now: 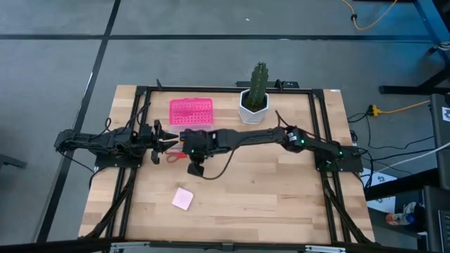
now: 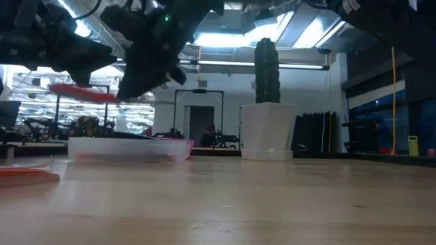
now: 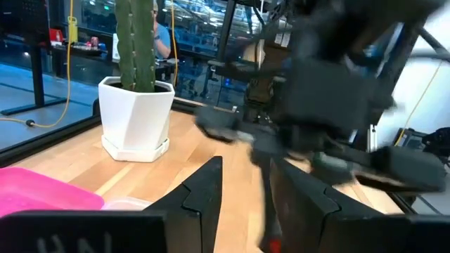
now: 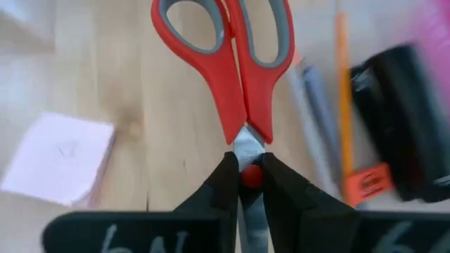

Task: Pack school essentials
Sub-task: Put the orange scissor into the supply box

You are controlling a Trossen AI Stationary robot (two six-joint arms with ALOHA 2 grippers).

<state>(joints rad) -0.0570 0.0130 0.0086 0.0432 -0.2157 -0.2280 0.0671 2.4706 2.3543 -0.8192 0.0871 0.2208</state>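
High view: the right tool (image 1: 184,149) reaches toward the tabletop's left edge, meeting the left tool (image 1: 163,140) beside the clear box with pink lid (image 1: 190,111).

Low view: the red-handled scissors (image 2: 82,93) hang lifted above the tabletop (image 2: 272,197).

Left wrist view: the left tool's fingers (image 3: 204,190) are spread.

Right wrist view: the right tool pinches the scissors at the pivot. Held there they could swivel, slip, or strike the left tool.
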